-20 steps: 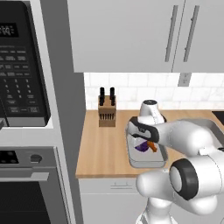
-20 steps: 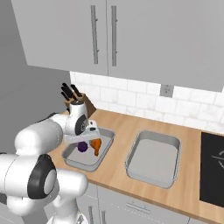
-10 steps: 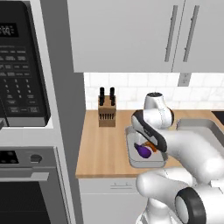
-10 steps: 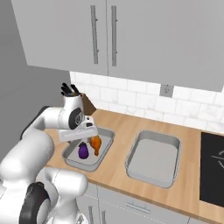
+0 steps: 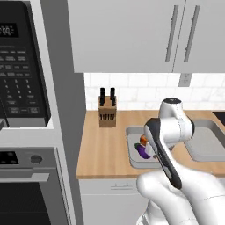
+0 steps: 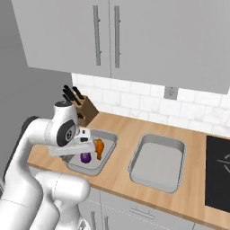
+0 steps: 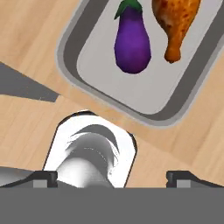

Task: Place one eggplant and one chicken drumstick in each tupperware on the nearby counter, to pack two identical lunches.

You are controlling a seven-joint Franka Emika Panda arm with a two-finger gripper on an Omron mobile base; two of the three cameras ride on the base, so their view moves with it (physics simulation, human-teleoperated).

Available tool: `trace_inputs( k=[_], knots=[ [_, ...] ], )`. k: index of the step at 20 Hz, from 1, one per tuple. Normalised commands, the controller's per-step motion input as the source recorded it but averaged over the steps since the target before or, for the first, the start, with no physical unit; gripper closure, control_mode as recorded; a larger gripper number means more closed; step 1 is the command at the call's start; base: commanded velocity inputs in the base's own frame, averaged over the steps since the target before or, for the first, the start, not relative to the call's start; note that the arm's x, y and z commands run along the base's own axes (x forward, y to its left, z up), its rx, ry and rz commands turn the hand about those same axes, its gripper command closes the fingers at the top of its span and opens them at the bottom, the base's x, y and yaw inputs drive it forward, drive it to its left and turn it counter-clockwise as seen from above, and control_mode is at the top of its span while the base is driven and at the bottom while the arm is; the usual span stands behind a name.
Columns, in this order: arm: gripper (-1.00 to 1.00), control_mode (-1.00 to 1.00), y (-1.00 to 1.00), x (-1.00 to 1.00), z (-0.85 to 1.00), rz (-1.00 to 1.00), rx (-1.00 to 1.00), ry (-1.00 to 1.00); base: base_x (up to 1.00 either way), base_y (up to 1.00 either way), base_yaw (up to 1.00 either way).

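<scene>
Hand view looks down on the light-wood counter, with the claw at the bottom edge, its 2 dark fingertips set wide apart and nothing between them: it is open and empty. Ahead of the claw, toward the top of this view, lies 1 grey tupperware with a purple eggplant and an orange-brown chicken drumstick side by side on its floor, the eggplant to the left and the drumstick to the right. Neither touches the claw; both lie well clear of the fingertips.

From the right base view, the same tupperware sits just beneath the white hand, holding the eggplant and the drumstick. A 2nd tupperware, alike in shape, lies on the counter to the right of the claw, near the 1st but apart from it, and its floor is bare. Behind the claw, against the white tiled wall, stands a wooden knife block with dark handles. A black stovetop lies beyond the 2nd tupperware at the right edge.

From the left base view, the arm covers part of the filled tupperware, where the eggplant shows; the knife block stands to the left of it.
</scene>
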Motion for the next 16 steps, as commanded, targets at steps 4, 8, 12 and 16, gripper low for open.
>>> trace_inputs(
  k=[4, 8, 12, 16],
  knots=[
    [-1.00, -1.00, 0.31, -0.38, 1.00, -0.40, 0.02, -0.04, 0.00, 0.00, 0.00],
    [-1.00, -1.00, 0.21, -0.73, 1.00, -0.37, 0.05, -0.14, 0.00, 0.00, 0.00],
    [-1.00, -1.00, -0.01, -1.00, 0.89, -0.11, 0.02, -0.22, 0.00, 0.00, 0.00],
    [-1.00, -1.00, -0.06, -0.88, 0.30, 0.01, 0.00, -0.40, 0.00, 0.00, 0.00]
  ],
)
